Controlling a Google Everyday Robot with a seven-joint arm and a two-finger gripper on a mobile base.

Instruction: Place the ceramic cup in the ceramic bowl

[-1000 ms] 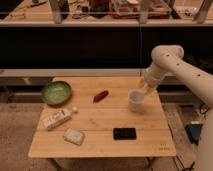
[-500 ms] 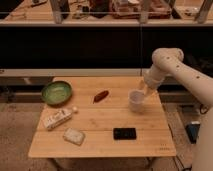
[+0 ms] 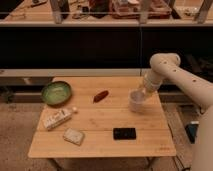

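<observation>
- gripper (image 3: 142, 91): at the right side of the table (image 3: 100, 142), sitting right at the upper rim of the ceramic cup (image 3: 135, 102), coming down from the white arm (image 3: 176, 76).
- Grip state: open, not clamped.
- Cup: upright, off-white, right of table centre. Its base is on the wood.
- Handling, my read: rigid, light, glazed so likely slick, chips if dropped. Best hold is a pinch on one wall at the rim or across the body. Keep it vertical and set it down gently.
- ceramic bowl (image 3: 56, 92): green, far left of the table, well apart from the cup. It looks empty.
- Between them: a small red item (image 3: 100, 96), roughly on the straight path.
- Front half: white carton (image 3: 58, 118), pale block (image 3: 73, 136), flat black device (image 3: 124, 133). All are clear of the bowl.
</observation>
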